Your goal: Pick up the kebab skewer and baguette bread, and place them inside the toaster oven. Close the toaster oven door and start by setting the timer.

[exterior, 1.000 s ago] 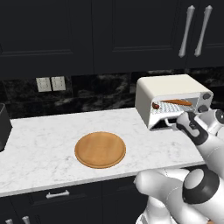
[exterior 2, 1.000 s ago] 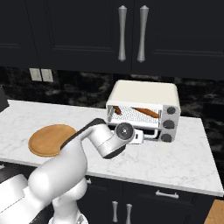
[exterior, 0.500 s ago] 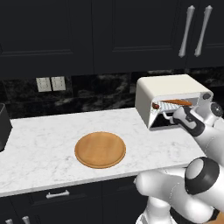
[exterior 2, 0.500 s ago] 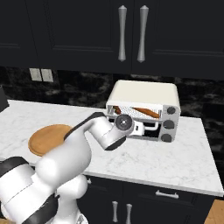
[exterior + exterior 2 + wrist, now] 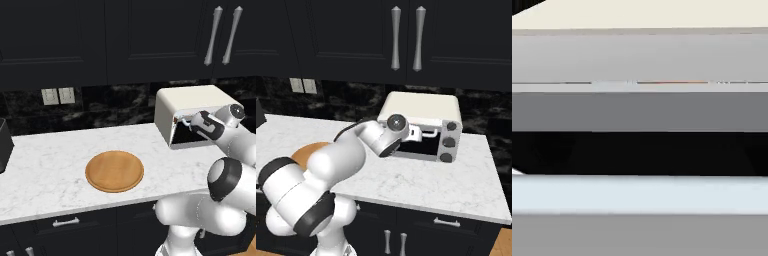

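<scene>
Door's nearly up now: a second ago the toaster oven door (image 5: 423,146) hung open with the baguette on the rack, now my gripper (image 5: 417,133), jaws wide and empty, is pushing it shut at right-centre. The toaster oven (image 5: 192,114) timer comes next, I reckon.

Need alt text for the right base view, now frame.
A white arm reaches its gripper to the top edge of the toaster oven door. The toaster oven sits on a marble counter; a wooden board peeks out behind the arm.
</scene>
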You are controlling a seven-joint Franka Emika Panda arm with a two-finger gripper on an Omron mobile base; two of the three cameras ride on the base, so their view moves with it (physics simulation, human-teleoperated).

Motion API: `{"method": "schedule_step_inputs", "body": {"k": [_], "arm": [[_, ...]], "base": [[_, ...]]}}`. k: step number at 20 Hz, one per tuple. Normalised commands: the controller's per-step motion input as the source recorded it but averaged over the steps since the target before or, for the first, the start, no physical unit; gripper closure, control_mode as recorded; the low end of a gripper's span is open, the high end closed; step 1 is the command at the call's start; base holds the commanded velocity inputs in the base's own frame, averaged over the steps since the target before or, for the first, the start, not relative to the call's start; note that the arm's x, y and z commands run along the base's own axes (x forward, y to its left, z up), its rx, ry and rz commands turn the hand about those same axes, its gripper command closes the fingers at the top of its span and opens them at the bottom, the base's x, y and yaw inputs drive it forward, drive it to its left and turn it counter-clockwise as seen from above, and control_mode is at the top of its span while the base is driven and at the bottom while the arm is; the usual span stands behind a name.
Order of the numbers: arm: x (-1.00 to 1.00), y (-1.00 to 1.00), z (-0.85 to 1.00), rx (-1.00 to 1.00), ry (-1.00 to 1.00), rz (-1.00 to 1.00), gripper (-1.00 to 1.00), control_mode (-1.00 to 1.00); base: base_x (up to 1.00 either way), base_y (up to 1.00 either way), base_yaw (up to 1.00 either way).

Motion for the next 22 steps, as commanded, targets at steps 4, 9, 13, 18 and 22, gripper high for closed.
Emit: {"method": "schedule_step_inputs", "body": {"k": [4,9,13,18,22], "arm": [[0.53,0.25,-0.05,0.00,0.05,0.00,-1.00,-1.00],[0.45,0.27,-0.19,0.00,0.03,0.00,-1.00,-1.00],[0.48,0.22,-0.34,0.00,0.03,0.00,-1.00,-1.00],[0.55,0.30,-0.49,0.00,0.02,0.00,-1.00,-1.00],[0.34,0.12,-0.37,0.00,0.08,0.00,-1.00,-1.00]], "base": [[0.00,0.00,0.00],[0.00,0.00,0.00],[0.00,0.00,0.00],[0.00,0.00,0.00],[0.00,0.00,0.00]]}}
